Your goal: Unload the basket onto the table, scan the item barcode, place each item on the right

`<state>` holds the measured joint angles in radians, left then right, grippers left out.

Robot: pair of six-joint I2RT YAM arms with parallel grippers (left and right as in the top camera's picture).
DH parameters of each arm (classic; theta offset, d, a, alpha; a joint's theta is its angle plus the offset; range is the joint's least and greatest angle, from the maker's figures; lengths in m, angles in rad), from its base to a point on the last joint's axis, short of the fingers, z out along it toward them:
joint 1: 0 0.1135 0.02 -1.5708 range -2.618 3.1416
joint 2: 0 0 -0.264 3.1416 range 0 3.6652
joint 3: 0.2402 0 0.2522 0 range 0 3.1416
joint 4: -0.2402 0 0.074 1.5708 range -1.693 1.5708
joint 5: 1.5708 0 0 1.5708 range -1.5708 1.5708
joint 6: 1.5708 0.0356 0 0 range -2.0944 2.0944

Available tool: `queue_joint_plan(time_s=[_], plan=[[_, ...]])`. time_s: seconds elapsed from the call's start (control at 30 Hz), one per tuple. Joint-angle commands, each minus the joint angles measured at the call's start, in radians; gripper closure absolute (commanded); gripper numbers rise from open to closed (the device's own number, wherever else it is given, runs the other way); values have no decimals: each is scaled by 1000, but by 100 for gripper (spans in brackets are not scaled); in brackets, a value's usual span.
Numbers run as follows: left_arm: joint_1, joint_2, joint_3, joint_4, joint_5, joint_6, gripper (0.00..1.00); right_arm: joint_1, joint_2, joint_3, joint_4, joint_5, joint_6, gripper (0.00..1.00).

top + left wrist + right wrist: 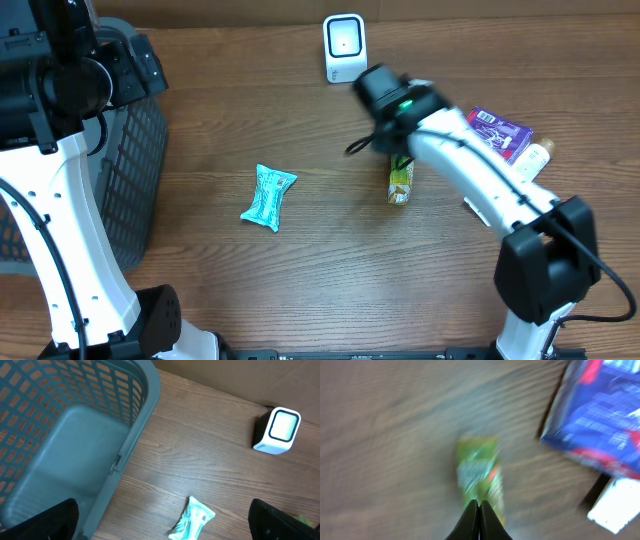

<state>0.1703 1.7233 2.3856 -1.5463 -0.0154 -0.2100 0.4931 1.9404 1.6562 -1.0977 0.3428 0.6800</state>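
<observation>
Right of centre on the wooden bench [300, 280], a narrow green foil packet [400, 181] lies flat, near a purple pouch [499, 131]. Over its near end the right end effector [480, 508] has both fingers pressed together; whether they pinch the wrapper I cannot tell. A small white box-shaped scanner [344, 47] stands at the far edge. By a grey plastic basket [75, 425], the left end effector [162, 510] hangs wide open and empty.
</observation>
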Motion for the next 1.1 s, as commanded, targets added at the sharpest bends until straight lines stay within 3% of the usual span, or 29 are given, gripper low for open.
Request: queue_joint_plan(time_s=[0.0,0.4,0.5,0.7,1.07], plan=[[0,-1,20,2,8,7,0,-12,4,-35,32,-40,-4,96],[0,-1,20,2,8,7,1,-7,20,-195,181,-24,-27,96],[-1,-1,20,2,8,7,1,2,20,-228,237,-72,-100,96],[-1,-1,20,2,8,7,0,77,21,-234,315,-101,-235,96],[0,-1,20,2,8,7,0,159,69,-195,299,-129,-232,94]])
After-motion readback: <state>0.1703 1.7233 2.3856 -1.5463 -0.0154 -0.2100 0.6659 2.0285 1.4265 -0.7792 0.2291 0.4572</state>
